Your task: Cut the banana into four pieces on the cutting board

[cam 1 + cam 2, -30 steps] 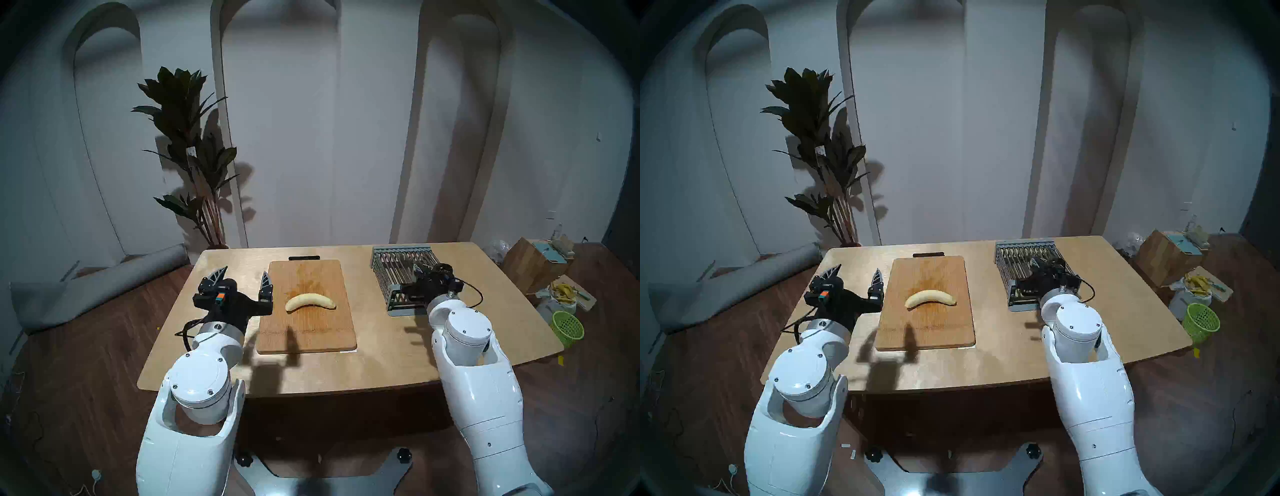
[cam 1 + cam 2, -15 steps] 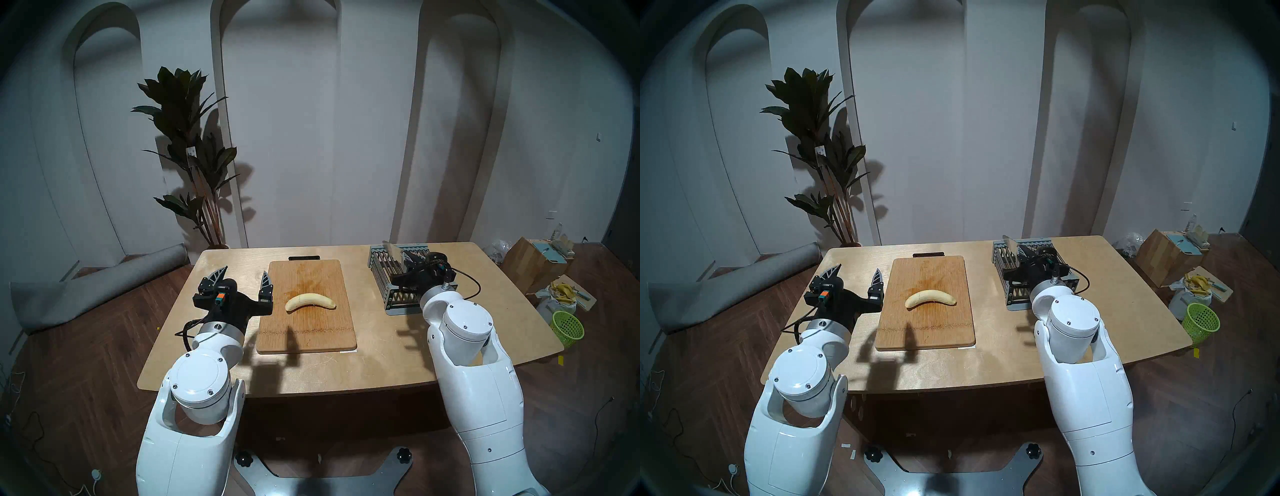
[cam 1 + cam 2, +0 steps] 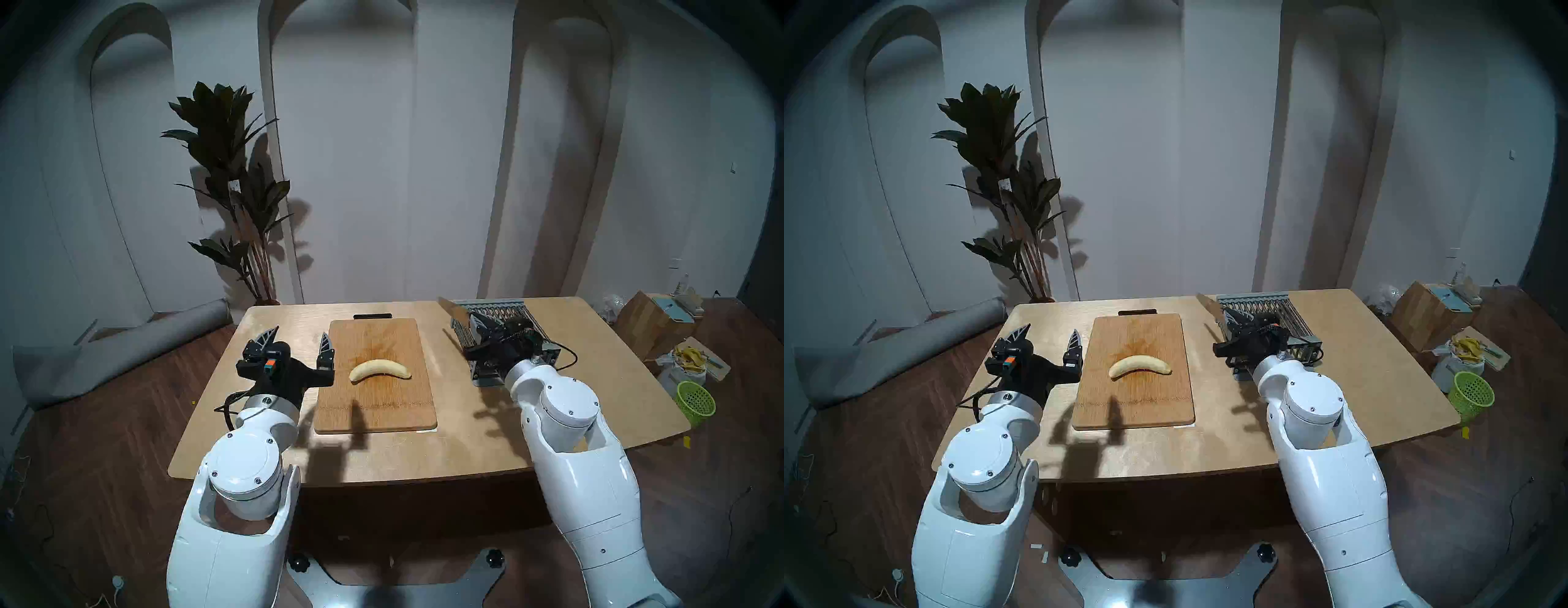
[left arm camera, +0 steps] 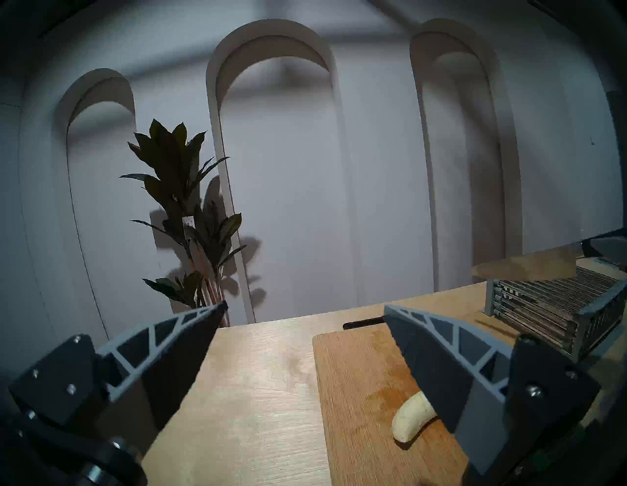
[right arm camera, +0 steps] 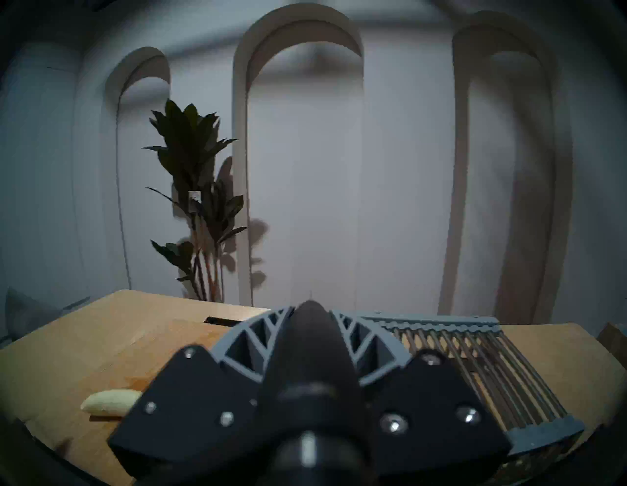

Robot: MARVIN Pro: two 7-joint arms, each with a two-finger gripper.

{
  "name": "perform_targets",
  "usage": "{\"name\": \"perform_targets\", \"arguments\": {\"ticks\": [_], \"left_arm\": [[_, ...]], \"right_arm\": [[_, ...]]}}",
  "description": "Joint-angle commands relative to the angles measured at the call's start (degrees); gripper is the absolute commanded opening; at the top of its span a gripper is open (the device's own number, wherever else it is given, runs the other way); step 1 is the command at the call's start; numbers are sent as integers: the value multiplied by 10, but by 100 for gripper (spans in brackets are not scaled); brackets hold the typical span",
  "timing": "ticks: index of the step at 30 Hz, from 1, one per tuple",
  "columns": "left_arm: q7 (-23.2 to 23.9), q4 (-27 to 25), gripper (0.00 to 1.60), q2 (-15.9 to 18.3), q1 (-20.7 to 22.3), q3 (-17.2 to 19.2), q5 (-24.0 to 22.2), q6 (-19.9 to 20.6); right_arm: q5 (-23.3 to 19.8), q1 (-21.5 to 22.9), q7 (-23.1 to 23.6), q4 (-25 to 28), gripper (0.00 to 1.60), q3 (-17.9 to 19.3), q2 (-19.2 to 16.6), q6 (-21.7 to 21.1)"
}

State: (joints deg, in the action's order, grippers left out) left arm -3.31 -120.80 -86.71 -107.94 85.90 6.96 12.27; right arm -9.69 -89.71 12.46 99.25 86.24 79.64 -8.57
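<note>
The peeled, whole banana [image 3: 380,369] lies across the middle of the cutting board [image 3: 377,409], ends curving toward me. My left gripper [image 3: 299,339] is open and empty, hovering just left of the board's left edge; in the left wrist view [image 4: 305,307] the banana [image 4: 412,419] shows partly behind the right finger. My right gripper [image 3: 481,327] is shut on a knife [image 3: 452,310], blade pointing far-left, over the left edge of the grey knife rack [image 3: 498,306]. In the right wrist view the dark handle [image 5: 310,339] sits between the shut fingers.
The rack stands at the table's far right. A small black object [image 3: 372,316] lies behind the board. A potted plant [image 3: 229,191] stands behind the table. On the floor at the right are a green basket [image 3: 695,401] and banana peels [image 3: 689,356].
My right gripper has lifted the knife out of the rack and moved left toward the board. The left arm and the banana have not moved.
</note>
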Motion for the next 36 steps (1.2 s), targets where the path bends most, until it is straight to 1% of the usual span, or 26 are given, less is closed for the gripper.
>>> {"name": "perform_targets", "arguments": {"ticks": [1,4,6,8,11,13,14,15,16,17,18,19,20,21,28,32,33,36], "left_arm": [[0,-11,160,0,3,0,0,-2],[0,-11,160,0,3,0,0,-2],[0,-11,160,0,3,0,0,-2],[0,-11,160,0,3,0,0,-2],[0,-11,160,0,3,0,0,-2],[0,-11,160,0,3,0,0,-2],[0,-11,160,0,3,0,0,-2],[0,-11,160,0,3,0,0,-2],[0,-11,160,0,3,0,0,-2],[0,-11,160,0,3,0,0,-2],[0,-11,160,0,3,0,0,-2],[0,-11,160,0,3,0,0,-2],[0,-11,160,0,3,0,0,-2],[0,-11,160,0,3,0,0,-2],[0,-11,160,0,3,0,0,-2],[0,-11,160,0,3,0,0,-2],[0,-11,160,0,3,0,0,-2],[0,-11,160,0,3,0,0,-2]], "right_arm": [[-9,25,40,1,0,-7,-11,53],[-22,28,57,-4,0,-6,-11,65],[-40,30,81,-15,0,-4,-14,74],[-53,31,106,-32,0,-4,-20,99],[-52,29,138,-57,0,-3,-23,127],[-45,24,151,-73,0,-2,-17,143],[-52,21,157,-81,0,3,-8,151],[-44,19,164,-87,0,-1,-10,163],[-34,17,163,-91,0,-2,-6,171],[-35,16,169,-98,0,-4,-3,174],[-38,15,173,-108,0,-4,1,189],[-30,14,174,-110,0,-6,4,192],[-29,13,177,-117,0,-7,7,206],[-33,11,177,-119,0,-5,14,209],[-52,-3,196,-126,0,-2,36,269],[-59,-13,209,-134,0,-4,43,302],[-65,-15,214,-137,0,-7,44,316],[-71,-27,225,-134,0,-16,44,333]]}}
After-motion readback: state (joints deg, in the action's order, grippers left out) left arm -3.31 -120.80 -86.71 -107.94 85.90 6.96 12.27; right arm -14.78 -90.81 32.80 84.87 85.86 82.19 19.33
